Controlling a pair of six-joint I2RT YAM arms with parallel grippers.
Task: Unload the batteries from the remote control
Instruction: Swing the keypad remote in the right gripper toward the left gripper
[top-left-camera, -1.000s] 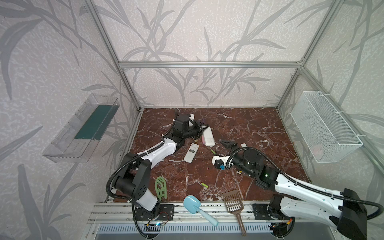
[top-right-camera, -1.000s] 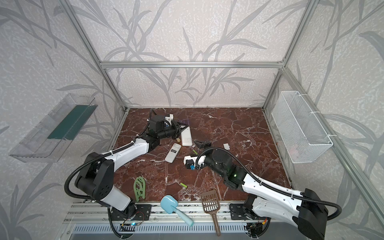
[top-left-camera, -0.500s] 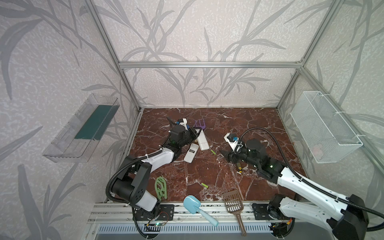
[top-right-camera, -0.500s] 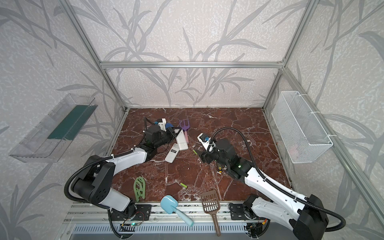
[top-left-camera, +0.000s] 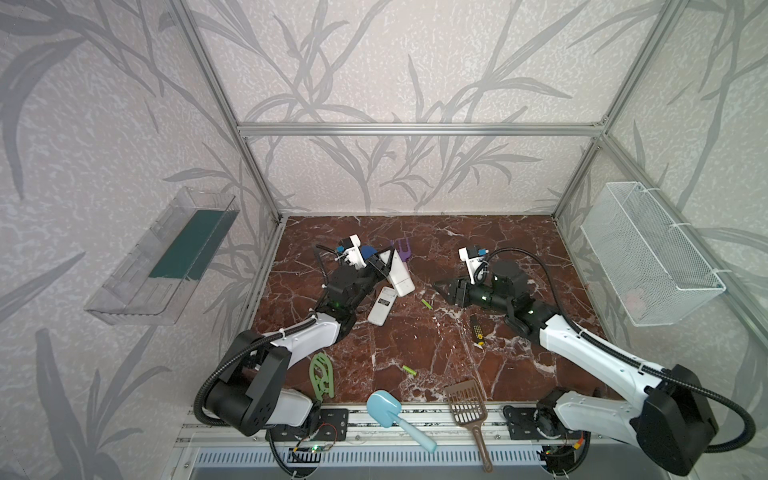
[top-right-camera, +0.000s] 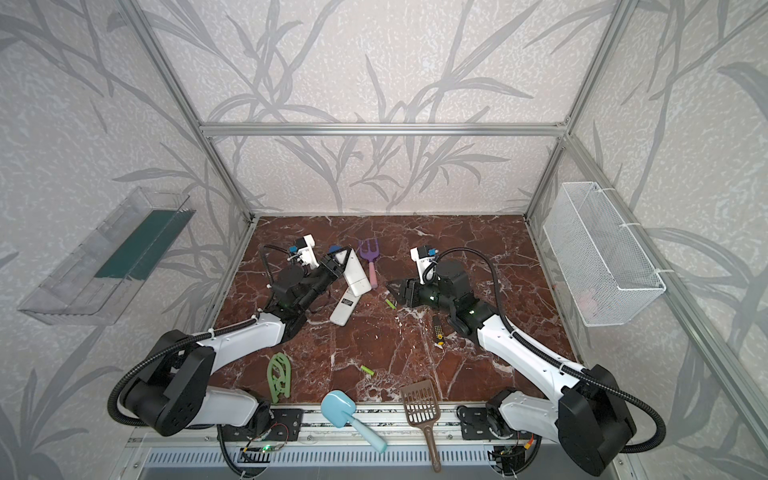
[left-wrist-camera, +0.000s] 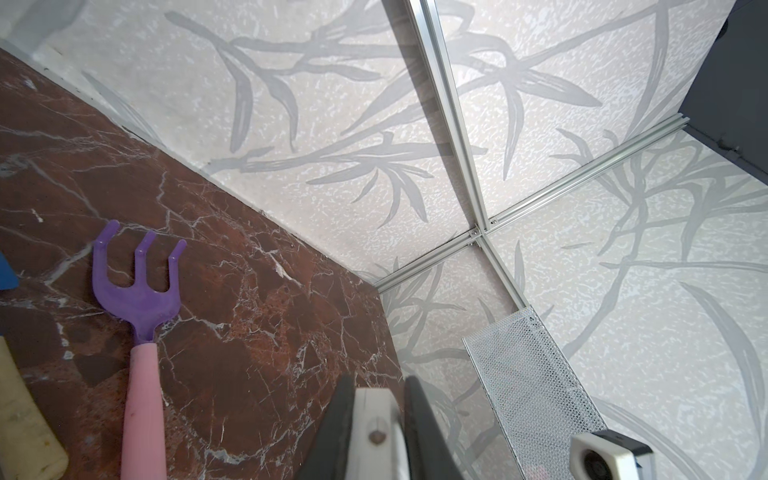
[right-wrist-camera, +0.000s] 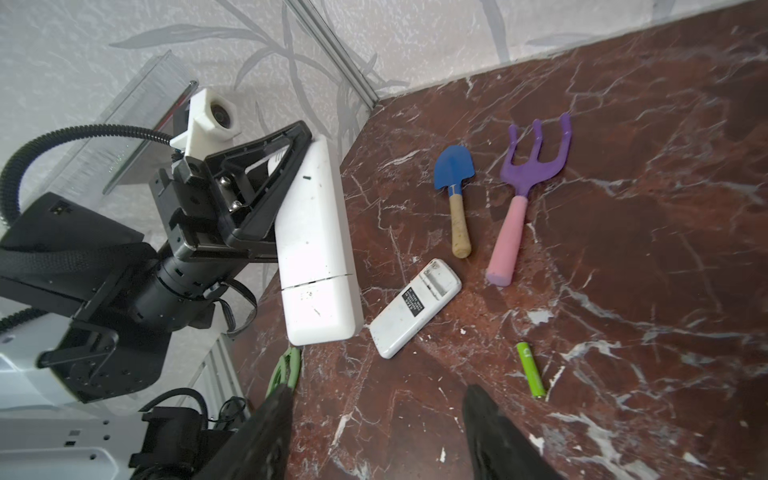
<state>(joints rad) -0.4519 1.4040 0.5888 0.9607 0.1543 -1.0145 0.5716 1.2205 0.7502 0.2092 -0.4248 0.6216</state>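
While the left claw (left-wrist-camera: 377, 388) clamps the tilted large white remote (right-wrist-camera: 316, 249), the right claw (top-left-camera: 442, 290) gapes empty, a battery (top-left-camera: 426, 303) at its seven o'clock and a second battery (top-left-camera: 409, 370) toward the counter's (top-left-camera: 457, 365) six o'clock.

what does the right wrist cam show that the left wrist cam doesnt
Only the right wrist view: a lime-green cylindrical battery lying loose, and a small white remote lying back up with its battery bay uncovered. Only the left wrist view: the white wire-mesh basket on the wall. Both: the purple plastic rake with a pink handle, the red-brown marble tabletop, and the long white remote clamped in the left gripper, shown along its length from the right wrist, only its end from the left.
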